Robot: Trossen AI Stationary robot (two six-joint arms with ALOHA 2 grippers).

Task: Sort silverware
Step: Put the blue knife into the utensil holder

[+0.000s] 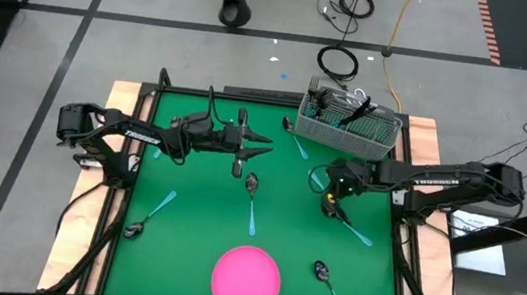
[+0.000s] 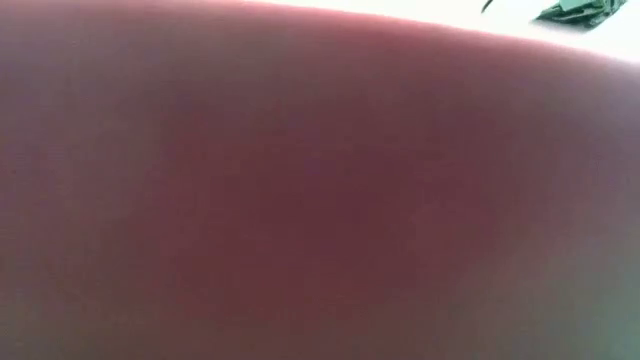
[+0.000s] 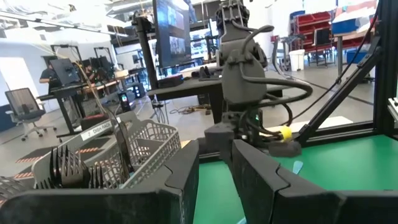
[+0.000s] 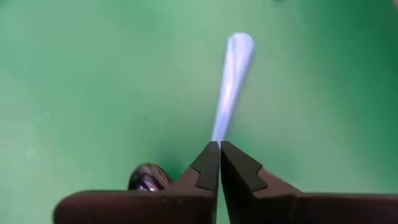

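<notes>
Your right gripper (image 4: pixel 219 149) is low over the green worktop (image 1: pixel 195 215), at its right side. Its fingers (image 4: pixel 245 177) are pressed together just above the thin light-blue handle of a spoon (image 1: pixel 352 229); the dark head of that spoon shows just beside the fingers in the right wrist view.

Your left gripper (image 1: pixel 261 147) hangs over the far middle of the worktop, fingers (image 3: pixel 186 168) partly spread with nothing between them.

Other silverware lies scattered around you: a spoon (image 1: pixel 252 199) at the centre, just below the left gripper, one spoon (image 1: pixel 150 214) near the left edge, one spoon (image 1: pixel 332 287) at the near right, and one (image 1: pixel 296 142) beside the basket.

The grey wire-mesh basket (image 1: pixel 346 130) stands at the far right corner, near your right arm, with several utensils already standing in it.

The pink plate (image 1: pixel 246 280) sits at the near edge, well apart from both grippers. It fills the low view almost completely, so that camera tells you nothing about the worktop.
</notes>
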